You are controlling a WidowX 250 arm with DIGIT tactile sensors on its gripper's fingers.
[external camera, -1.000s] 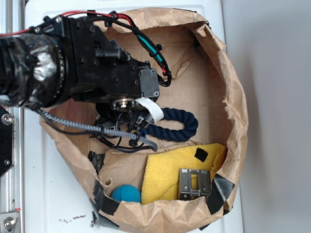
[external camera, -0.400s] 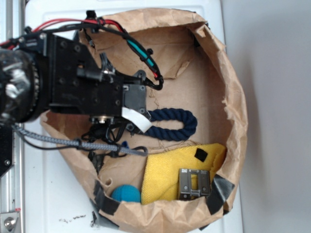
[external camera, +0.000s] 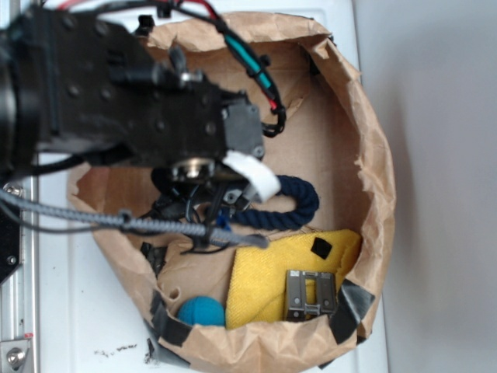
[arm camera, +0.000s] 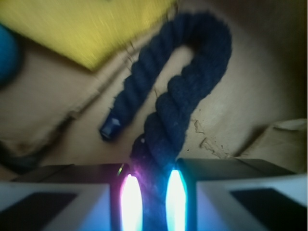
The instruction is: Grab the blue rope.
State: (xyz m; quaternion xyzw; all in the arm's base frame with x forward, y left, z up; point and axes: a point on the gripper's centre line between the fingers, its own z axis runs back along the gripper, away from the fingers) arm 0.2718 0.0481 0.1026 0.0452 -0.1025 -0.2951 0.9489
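Observation:
The blue rope (external camera: pixel 301 200) is a dark navy twisted rope bent into a U on the brown paper floor. In the wrist view the rope (arm camera: pixel 187 91) runs from its bend down between my fingers, and its free end with a brighter blue cap (arm camera: pixel 109 129) lies to the left. My gripper (external camera: pixel 233 196) sits over the rope's left part, mostly hidden under the black wrist. In the wrist view my gripper (arm camera: pixel 153 197) is shut on one strand of the rope, with both lit pads pressed against it.
A crumpled brown paper bag wall (external camera: pixel 377 155) rings the area. A yellow cloth (external camera: pixel 268 276) carries a metal buckle (external camera: pixel 311 294). A teal ball (external camera: pixel 203 309) lies at the front. The grey-and-black braided cable (external camera: pixel 155 225) crosses below the wrist.
The arm looms larger and has shifted right since 0.4 s ago. The rope's loop stays in about the same place on the paper.

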